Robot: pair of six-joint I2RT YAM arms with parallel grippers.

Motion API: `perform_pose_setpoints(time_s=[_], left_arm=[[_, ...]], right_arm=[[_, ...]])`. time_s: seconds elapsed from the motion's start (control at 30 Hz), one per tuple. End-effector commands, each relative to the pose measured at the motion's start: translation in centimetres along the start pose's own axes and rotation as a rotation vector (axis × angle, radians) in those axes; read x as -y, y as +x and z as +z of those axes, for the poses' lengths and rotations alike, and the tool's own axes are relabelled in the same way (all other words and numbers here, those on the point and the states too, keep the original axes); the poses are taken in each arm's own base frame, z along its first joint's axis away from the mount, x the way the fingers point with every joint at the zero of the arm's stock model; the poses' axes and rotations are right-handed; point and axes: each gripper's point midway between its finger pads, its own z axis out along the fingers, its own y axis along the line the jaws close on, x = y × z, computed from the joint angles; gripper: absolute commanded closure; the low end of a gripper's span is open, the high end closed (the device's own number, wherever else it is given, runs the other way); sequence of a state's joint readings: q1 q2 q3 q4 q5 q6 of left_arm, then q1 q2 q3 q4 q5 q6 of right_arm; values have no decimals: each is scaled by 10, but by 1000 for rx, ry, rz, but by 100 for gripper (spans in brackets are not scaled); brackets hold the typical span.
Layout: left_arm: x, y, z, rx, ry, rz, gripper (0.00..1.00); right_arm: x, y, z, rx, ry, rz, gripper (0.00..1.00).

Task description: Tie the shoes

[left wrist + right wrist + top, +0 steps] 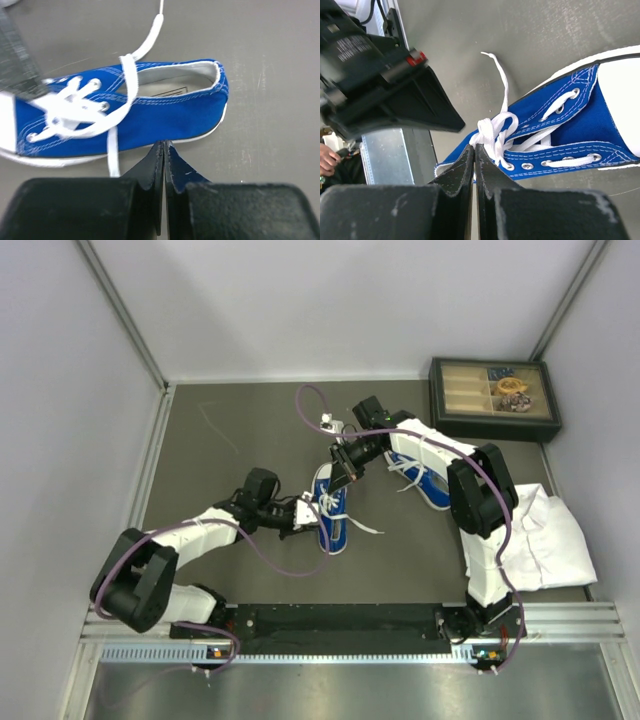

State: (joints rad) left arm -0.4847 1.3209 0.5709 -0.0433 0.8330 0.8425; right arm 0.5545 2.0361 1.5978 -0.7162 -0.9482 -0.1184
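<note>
The left claw (164, 146) has its jaws pressed together with no lace seen between them. Its tips sit just short of the blue shoe (165, 117), at the side wall near the heel. A loose lace (113, 150) hangs just left of the tips. The right claw (474, 148), likewise closed, sits just beside the half-formed knot (492, 132) at the top eyelets. Recommended: reopen, straddle one strand squarely, close, then draw outward evenly. The second shoe (428, 488) lies beyond.
</note>
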Motion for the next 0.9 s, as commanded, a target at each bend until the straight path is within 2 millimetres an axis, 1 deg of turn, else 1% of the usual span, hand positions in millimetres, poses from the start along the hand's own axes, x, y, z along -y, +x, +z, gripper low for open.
perform_pose_setpoints(time_s=[0.0,0.13,0.3,0.33,0.4,0.53,0.6,0.7,0.73,0.77,0.8,0.83,0.87], left_arm=[[-24,-27,12,62,-34,141,95],[-30,-31,23,65,-38,158,95],[-41,-36,36,82,-48,134,96],[-45,-41,37,90,-55,142,96],[-45,-42,42,96,-45,140,97],[-52,-52,50,116,-62,151,97],[-54,-48,55,107,-68,139,97],[-63,-47,57,102,-101,108,96],[-61,-50,56,110,-97,107,94],[-59,-62,48,135,-105,127,91],[-53,-70,44,162,-88,140,80],[-44,-74,39,180,-73,119,75],[-42,-93,26,216,-86,136,70]], right_arm=[[-24,-22,-7,56,-33,-80,100],[-25,-21,-4,51,-42,-77,100],[-28,-20,-1,45,-47,-79,100],[-29,-21,-1,45,-49,-78,100],[-31,-20,1,42,-54,-82,100],[-33,-19,5,35,-62,-79,100],[-34,-18,6,32,-63,-77,100],[-34,-18,8,30,-63,-77,100],[-34,-17,8,28,-62,-76,100],[-33,-17,7,27,-60,-76,100],[-33,-16,7,24,-57,-85,100],[-34,-15,7,23,-56,-88,100],[-32,-14,6,19,-52,-84,100]])
